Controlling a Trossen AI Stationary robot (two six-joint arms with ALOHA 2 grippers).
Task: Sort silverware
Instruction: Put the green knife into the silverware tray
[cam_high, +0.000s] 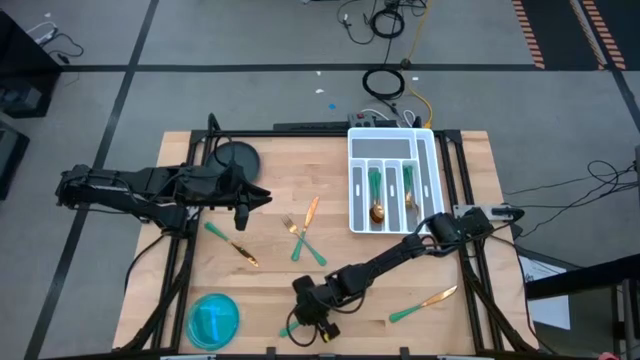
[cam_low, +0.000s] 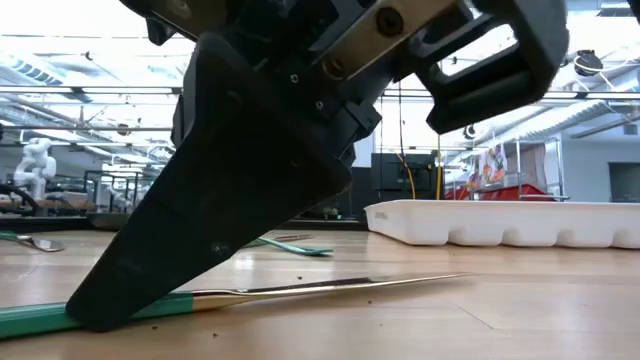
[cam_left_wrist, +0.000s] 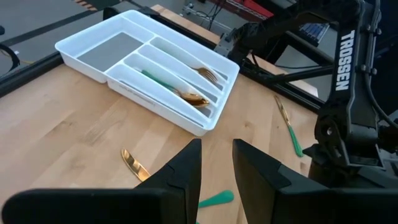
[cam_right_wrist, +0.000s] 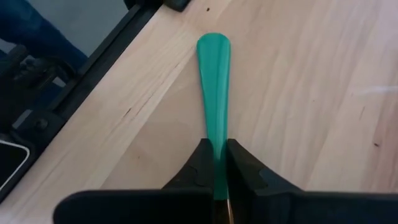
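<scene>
right end effector, at the lower middle of the high view, is clamped on a knife's green handle lying on the wooden surface. left end effector hovers part-open at mid-left.

The bench is pale wood with visible grain, little dark flecks, and a soft satin sheen. The piece of silverware pinched in the right tool has a smooth green handle that looks like glossy plastic, and its blade is polished gold-coloured metal, properly mirror-shiny. The tool fingers look like matt black plastic with a faintly grainy surface. The tray is smooth white plastic, semi-gloss. The bowl looks like glossy blue plastic.
</scene>
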